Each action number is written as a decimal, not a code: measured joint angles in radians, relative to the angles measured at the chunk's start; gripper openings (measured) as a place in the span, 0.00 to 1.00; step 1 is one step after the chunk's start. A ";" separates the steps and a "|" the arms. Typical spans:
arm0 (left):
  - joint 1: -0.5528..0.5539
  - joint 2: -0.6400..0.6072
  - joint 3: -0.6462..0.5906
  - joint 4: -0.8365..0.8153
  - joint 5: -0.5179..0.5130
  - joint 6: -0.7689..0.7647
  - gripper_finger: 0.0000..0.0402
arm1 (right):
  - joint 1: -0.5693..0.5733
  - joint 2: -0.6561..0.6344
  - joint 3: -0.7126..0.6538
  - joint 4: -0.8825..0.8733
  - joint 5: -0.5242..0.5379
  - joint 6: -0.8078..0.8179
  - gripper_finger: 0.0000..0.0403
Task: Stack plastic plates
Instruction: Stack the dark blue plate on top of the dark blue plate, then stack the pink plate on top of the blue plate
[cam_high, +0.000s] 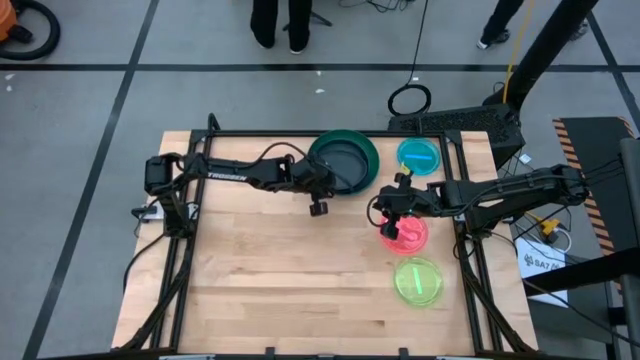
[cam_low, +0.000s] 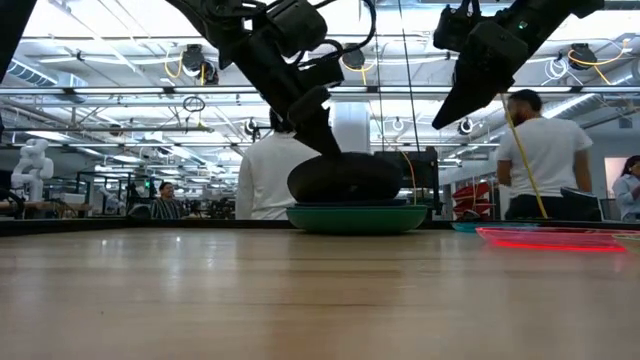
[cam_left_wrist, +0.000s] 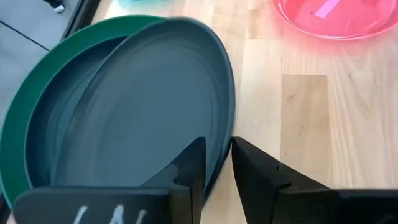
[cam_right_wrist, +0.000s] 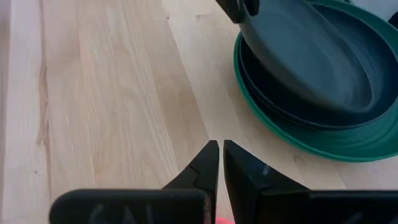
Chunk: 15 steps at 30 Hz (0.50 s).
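- While its jaws pinch the rim, the left gripper (cam_left_wrist: 214, 165) holds a dark grey plate (cam_left_wrist: 143, 106) tilted over the green plate (cam_high: 368, 150).
- Right gripper (cam_right_wrist: 221, 165), jaws nearly closed and empty, hovers above the pink plate (cam_high: 410, 236).
- Blue plate (cam_high: 418, 154) and lime plate (cam_high: 418, 281) lie separately on the tabletop (cam_high: 270, 270).

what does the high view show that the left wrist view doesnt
Only the high view shows the lime plate, both arms, and the right tool over the pink plate.

Only the left wrist view shows the left tool pinching the rim of a grey plate, which sits tilted on the stack.

Both show the green plate under the grey ones, part of the pink plate, and the wooden table.
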 joint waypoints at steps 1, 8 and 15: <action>0.003 0.000 0.000 0.000 0.000 -0.002 0.21 | 0.000 0.000 0.000 0.004 0.000 0.000 0.04; 0.024 0.000 0.000 -0.005 0.000 -0.042 0.25 | 0.000 0.000 0.000 0.002 -0.001 0.000 0.04; 0.032 -0.004 0.000 0.000 -0.161 -0.049 0.36 | 0.000 0.000 0.000 0.002 -0.001 0.012 0.04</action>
